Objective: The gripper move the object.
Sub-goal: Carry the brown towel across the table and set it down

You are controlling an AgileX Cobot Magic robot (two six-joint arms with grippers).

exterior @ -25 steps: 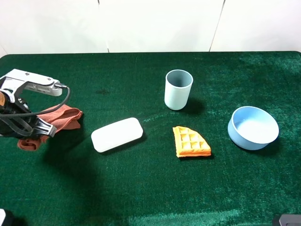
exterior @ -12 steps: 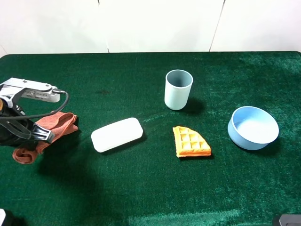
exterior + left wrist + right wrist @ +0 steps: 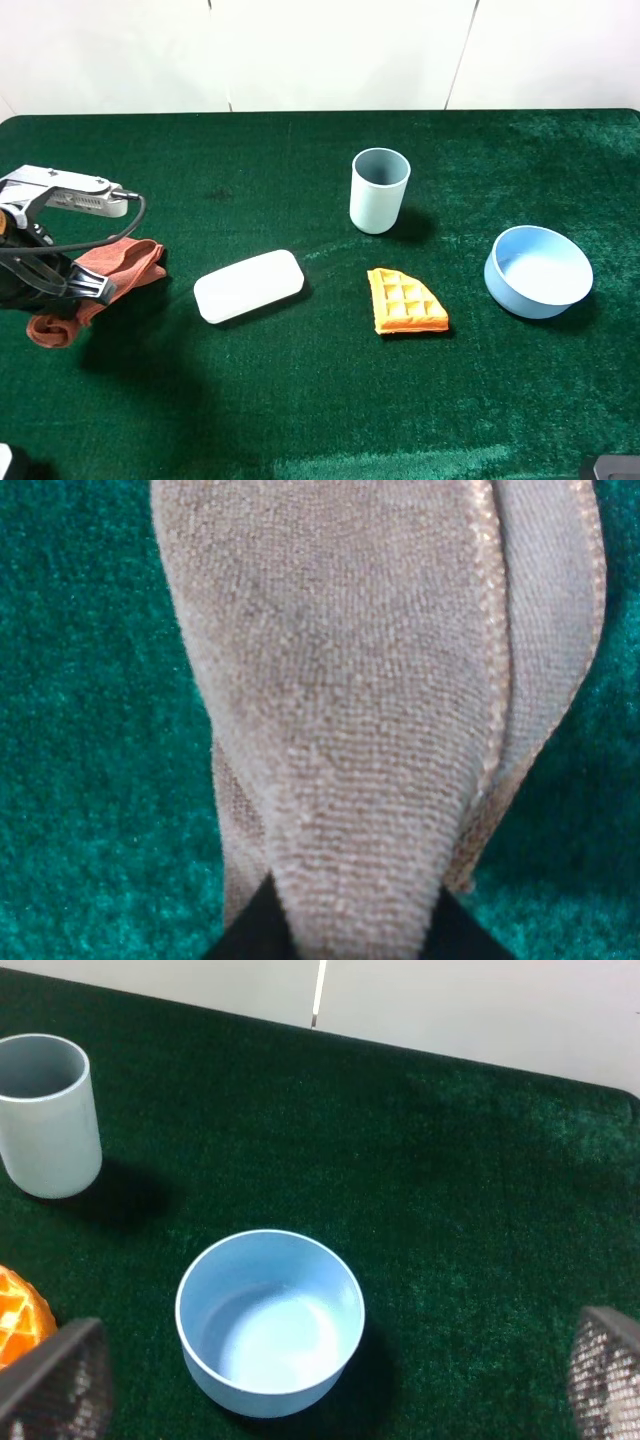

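Observation:
A reddish-brown cloth (image 3: 122, 260) lies crumpled at the left of the green table. My left gripper (image 3: 68, 290) is shut on it, one end of the cloth trailing towards the front (image 3: 48, 328). In the left wrist view the cloth (image 3: 350, 680) fills the middle of the frame, pinched between my dark fingertips (image 3: 255, 935). My right gripper (image 3: 328, 1375) is open and empty, its mesh-padded fingers (image 3: 50, 1385) wide apart above and in front of the blue bowl (image 3: 268, 1320). It barely shows at the high view's bottom right corner (image 3: 610, 468).
A white oblong case (image 3: 248, 285) lies right of the cloth. A grey-blue cup (image 3: 379, 190) stands mid-table, an orange waffle piece (image 3: 405, 302) lies in front of it, and the blue bowl (image 3: 538, 272) sits at the right. A white wall runs behind the table.
My left gripper has moved left and towards the front, dragging the cloth with it. In the last half second it has barely moved. The right arm has not moved.

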